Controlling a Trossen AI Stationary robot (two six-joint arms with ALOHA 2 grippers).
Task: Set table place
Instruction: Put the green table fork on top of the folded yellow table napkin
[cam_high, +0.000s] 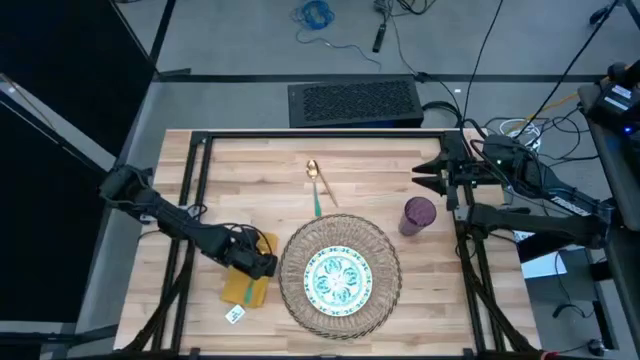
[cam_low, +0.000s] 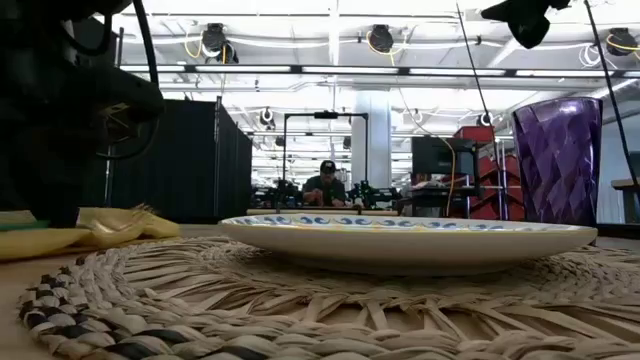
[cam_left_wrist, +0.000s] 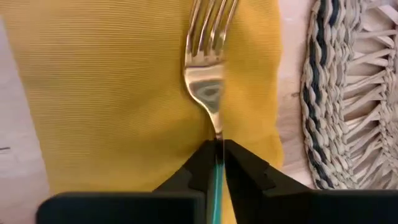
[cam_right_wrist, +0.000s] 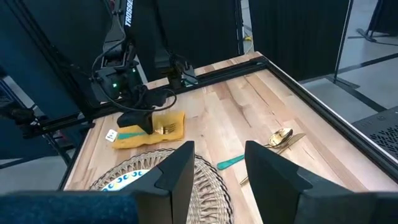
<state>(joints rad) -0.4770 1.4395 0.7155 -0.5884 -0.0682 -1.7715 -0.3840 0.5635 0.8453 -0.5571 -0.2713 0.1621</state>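
A: Two arms in view. The left gripper (cam_high: 262, 264) is down over the mustard-yellow cloth napkin (cam_high: 244, 285), on the light wood plank table (cam_high: 250, 180), just left of the big round woven straw mat (cam_high: 340, 272).

B: Holding anything?

A: Yes. The left wrist view shows its fingers (cam_left_wrist: 200, 165) pinched on the green handle of a gold fork (cam_left_wrist: 207, 74). The tines and neck lie on the napkin, pointing away from the gripper.

B: Right side?

A: The right gripper (cam_high: 428, 173) hangs above the table's far right part with its jaws spread and nothing between them. The purple faceted cup (cam_high: 418, 215) stands upright near it, just off the mat's upper right edge.

B: How does the place setting look?

A: The mat sits at the near middle of the table. It is pale straw with a darker braided rim. The small round plate with a blue-green pattern (cam_high: 337, 277) is centred on it. A green-handled gold spoon and a plain gold piece lie crossed on bare wood beyond the mat. A small white tag (cam_high: 235, 314) lies at the napkin's near end.
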